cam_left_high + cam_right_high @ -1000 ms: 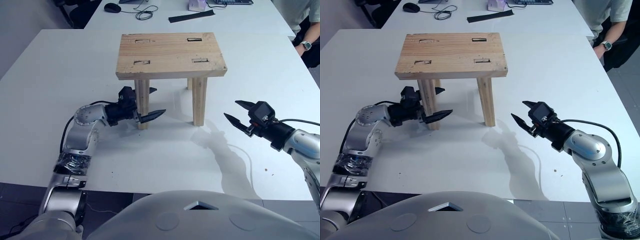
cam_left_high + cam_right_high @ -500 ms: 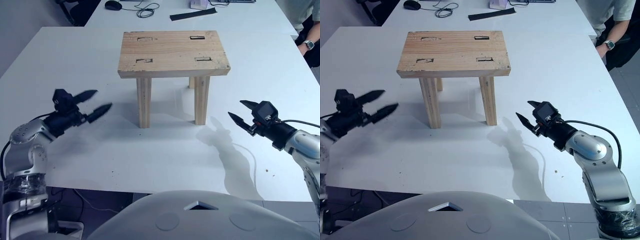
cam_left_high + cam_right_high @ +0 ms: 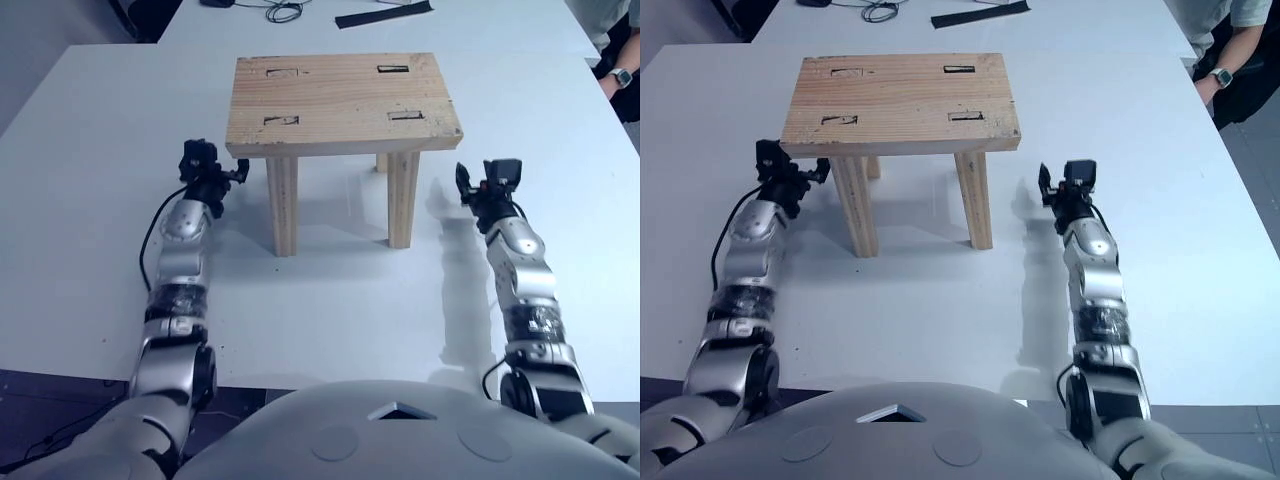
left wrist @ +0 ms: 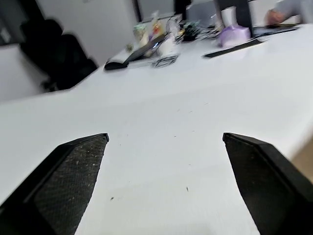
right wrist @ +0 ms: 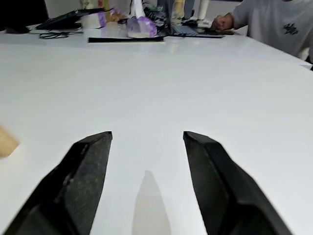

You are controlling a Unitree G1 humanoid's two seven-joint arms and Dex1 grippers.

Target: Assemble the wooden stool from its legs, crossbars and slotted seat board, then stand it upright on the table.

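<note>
Bringing left claw (image 3: 215,166) and right claw (image 3: 481,184), both released and empty, to 9 and 3 o'clock of the stool (image 3: 340,100). Judging assembly finished, stool standing upright.

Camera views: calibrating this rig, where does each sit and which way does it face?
Left eye view: head, looking forward and down at the wooden stool, table, left arm, right arm.
Right eye view: same head, same scene.
Left wrist view: left wrist, skimming the table; open left gripper shows.
Right wrist view: right wrist, likewise; open right gripper shows.
Both wrist views share the far desk.
</note>
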